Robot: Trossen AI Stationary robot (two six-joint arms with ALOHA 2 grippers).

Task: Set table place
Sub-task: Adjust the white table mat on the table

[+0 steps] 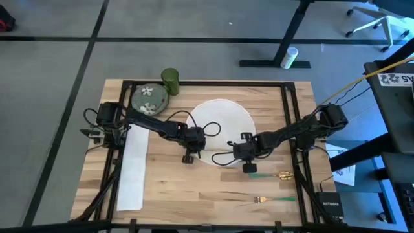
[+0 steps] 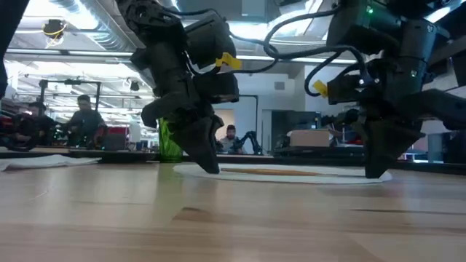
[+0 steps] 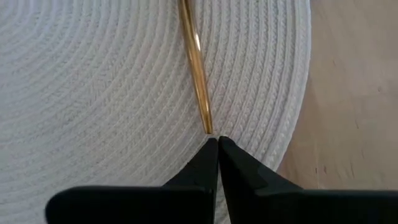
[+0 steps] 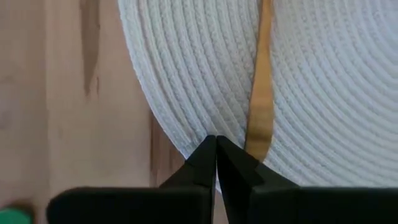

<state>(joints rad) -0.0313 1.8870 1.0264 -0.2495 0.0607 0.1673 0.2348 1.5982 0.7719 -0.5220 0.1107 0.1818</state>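
Both grippers, left and right, closed empty at mat edges; gold utensil lies across it, tip touching left.

I see my left gripper pinched together (tips touching) at a gold utensil handle on the white woven placemat.

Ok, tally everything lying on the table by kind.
Woven placemat: 1
Patterned plate: 1
Green cup: 1
White napkin: 1
Gold utensil on the placemat: 1
Green-handled utensils: 2
Total: 7
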